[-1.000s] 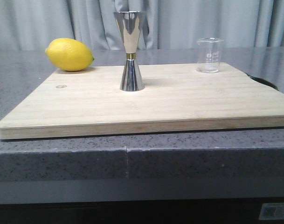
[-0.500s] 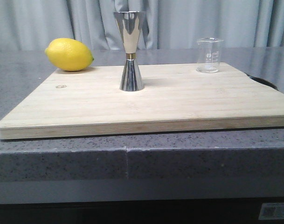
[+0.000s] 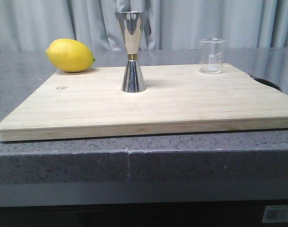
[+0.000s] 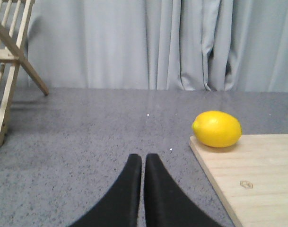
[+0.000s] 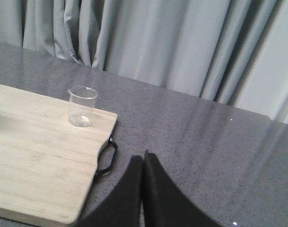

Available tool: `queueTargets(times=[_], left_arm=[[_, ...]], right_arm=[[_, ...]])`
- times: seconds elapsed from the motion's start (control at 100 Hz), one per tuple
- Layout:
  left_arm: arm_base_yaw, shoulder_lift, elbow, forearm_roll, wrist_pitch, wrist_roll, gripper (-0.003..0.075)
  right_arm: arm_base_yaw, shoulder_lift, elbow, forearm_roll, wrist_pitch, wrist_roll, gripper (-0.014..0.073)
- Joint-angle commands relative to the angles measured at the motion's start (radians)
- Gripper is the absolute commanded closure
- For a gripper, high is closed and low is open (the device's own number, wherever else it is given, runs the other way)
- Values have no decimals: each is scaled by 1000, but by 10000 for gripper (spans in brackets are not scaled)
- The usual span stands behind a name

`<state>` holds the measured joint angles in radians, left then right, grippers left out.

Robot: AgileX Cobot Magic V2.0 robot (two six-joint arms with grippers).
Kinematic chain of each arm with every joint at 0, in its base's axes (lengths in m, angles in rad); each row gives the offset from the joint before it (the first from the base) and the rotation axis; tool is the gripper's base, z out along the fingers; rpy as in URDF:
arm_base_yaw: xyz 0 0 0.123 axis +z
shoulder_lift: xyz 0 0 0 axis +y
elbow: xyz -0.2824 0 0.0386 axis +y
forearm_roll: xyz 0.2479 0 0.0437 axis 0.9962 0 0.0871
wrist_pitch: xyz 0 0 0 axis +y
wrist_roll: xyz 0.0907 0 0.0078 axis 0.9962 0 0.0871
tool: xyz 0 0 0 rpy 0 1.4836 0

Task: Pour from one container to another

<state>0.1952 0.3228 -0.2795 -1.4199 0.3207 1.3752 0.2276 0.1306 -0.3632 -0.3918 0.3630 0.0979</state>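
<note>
Clear glass, the small cylindrical beaker (image 3: 213, 56) stands untouched at the pale wooden board's (image 3: 181, 104) far right corner, well apart from the tall steel hourglass jigger (image 3: 132, 51) (mid-board). Both the left gripper (image 4: 144, 163) and the right gripper (image 5: 143, 163) are clenched, empty; reaching comes first, and the right must open.

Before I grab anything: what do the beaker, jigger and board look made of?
Beaker: clear glass by the look, see-through with faint printed marks.
Jigger: polished steel, mirror-like reflections, thin gold waist band.
Board: pale wood, visible grain, matte.
</note>
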Motion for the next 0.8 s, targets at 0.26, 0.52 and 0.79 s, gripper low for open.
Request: queueTargets(times=[0.26,0.52,0.79], left_arm=[[4,-3,29,-56,-118,28,739],[4,-3,29,-56,-144,28,739],[4,-3,45,-56,-101,28,739]], right_arm=[[-1,10,-24,-394,71,383,637],[-1,10,-24,-454,101,464,637],[-1,-6,5,-454,97,464,637]])
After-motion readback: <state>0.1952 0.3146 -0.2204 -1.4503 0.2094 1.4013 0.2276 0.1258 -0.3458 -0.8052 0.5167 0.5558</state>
